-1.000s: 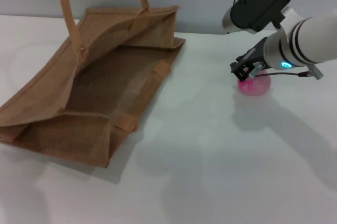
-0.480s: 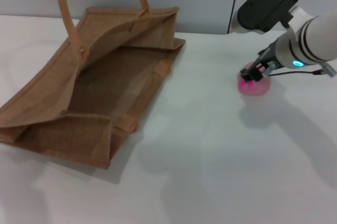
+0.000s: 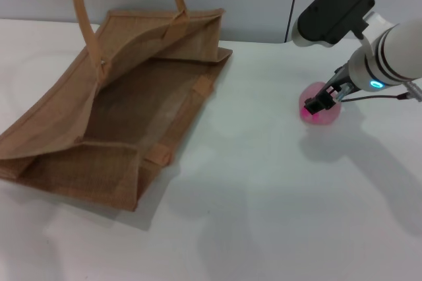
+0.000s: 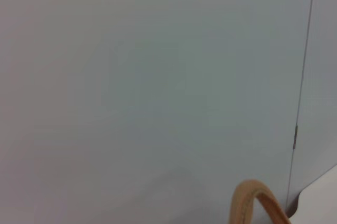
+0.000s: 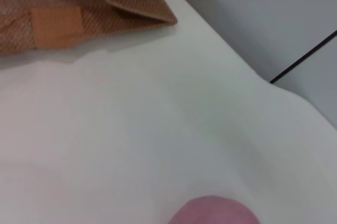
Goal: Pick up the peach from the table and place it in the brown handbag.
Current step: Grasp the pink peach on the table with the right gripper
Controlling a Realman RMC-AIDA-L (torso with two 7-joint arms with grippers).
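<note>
Peach (image 3: 321, 111): pink, on white table (image 3: 264, 195), right of bag (image 3: 119, 109).
Right gripper (image 3: 318, 104): down on peach; finger gap can't tell.
Left arm: out of sight.

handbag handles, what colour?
Light tan-brown handles, slightly paler than the woven brown handbag; head view shows it best.

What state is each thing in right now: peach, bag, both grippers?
peach: on the table, not lifted, right of the bag.
brown handbag: lying on its side, mouth open, nothing visible inside.
right gripper: down at the peach's top; open or shut unclear.
left gripper: not in view.
</note>
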